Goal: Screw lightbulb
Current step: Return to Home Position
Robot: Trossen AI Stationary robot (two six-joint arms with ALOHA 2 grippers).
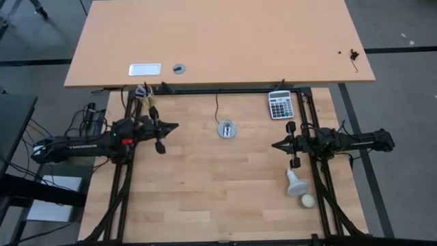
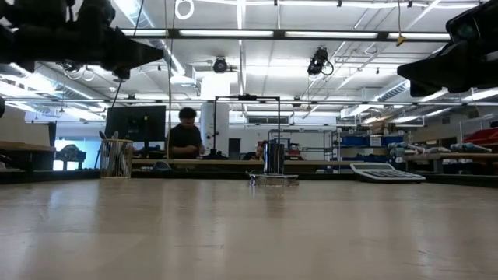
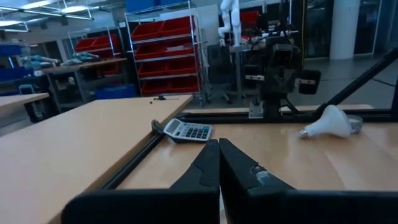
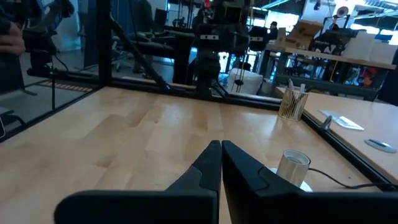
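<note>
White cone-necked lightbulb (image 1: 295,182) lies beside a cream ball (image 1: 308,201). My right claw (image 1: 275,145) nearby and left claw (image 1: 175,126) are pinched together.

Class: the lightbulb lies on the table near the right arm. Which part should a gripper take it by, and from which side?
The lightbulb lies on its side, wide dome toward the cream ball, narrow screw base pointing away from it. Probably best: come from straight above and close the jaws across the white cone just behind the dome, leaving the base free for the socket.
</note>
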